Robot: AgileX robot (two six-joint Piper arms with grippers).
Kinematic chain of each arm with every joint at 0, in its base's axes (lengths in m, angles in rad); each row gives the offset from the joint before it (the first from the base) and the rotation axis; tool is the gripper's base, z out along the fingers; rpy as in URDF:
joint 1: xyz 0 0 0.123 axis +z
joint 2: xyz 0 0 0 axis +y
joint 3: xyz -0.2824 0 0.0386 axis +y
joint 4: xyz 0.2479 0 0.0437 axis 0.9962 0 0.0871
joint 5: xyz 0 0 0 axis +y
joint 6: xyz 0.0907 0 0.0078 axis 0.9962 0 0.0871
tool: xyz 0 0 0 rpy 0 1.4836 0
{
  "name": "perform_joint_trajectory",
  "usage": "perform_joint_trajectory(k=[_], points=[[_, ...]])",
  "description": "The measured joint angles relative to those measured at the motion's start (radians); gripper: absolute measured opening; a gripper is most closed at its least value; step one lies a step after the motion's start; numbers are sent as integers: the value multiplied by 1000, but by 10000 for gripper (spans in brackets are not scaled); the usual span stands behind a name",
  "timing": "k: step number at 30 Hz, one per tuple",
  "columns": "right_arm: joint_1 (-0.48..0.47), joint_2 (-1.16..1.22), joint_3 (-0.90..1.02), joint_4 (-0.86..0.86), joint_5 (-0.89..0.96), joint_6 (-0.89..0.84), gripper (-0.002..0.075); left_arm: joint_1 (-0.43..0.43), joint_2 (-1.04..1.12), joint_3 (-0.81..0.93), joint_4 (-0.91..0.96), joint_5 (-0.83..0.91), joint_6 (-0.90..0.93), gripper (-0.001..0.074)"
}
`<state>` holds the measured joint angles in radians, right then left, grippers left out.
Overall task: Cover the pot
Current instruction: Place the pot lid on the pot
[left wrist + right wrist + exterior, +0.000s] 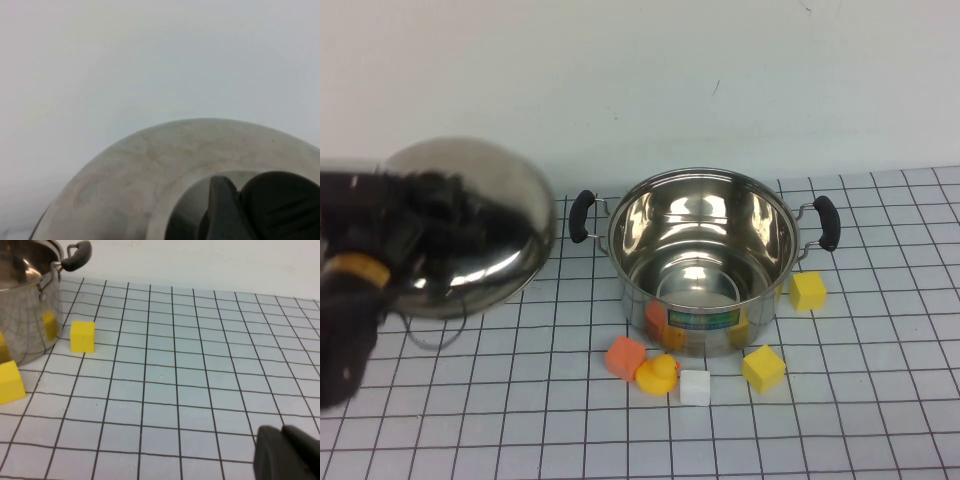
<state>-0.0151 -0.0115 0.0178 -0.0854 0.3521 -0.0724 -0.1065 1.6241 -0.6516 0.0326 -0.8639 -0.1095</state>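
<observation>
The pot (705, 262) stands uncovered; left claw (440, 225) apparently grips the lid (480, 225) beside it; right claw's (287, 455) opening: none, it is shut.

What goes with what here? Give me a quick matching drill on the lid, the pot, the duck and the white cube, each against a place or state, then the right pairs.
Things:
1. lid
2. pot
3. rubber duck
4. white cube

Places or states:
A. open and uncovered on the grid mat
B. held up by the left gripper, left of the pot
C. on the mat in front of the pot, right of the duck
D. between the orange block and the white cube

Pairs: 1-B, 2-A, 3-D, 4-C

The right gripper sits well above bare mat, right of the pot.
</observation>
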Motion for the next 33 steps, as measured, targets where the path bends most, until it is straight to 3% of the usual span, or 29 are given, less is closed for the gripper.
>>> perform_joint_trajectory(k=[5, 10, 21, 33], points=[[0, 0, 0, 0, 0, 0, 9, -32, -23, -188, 283, 199, -250, 326], [0, 0, 0, 0, 0, 0, 9, -130, 67, -381, 476, 295, -456, 326], [0, 0, 0, 0, 0, 0, 9, -356, 336, -696, 618, 485, -525, 326], [0, 0, 0, 0, 0, 0, 9, -392, 491, -828, 706, 499, -598, 326]])
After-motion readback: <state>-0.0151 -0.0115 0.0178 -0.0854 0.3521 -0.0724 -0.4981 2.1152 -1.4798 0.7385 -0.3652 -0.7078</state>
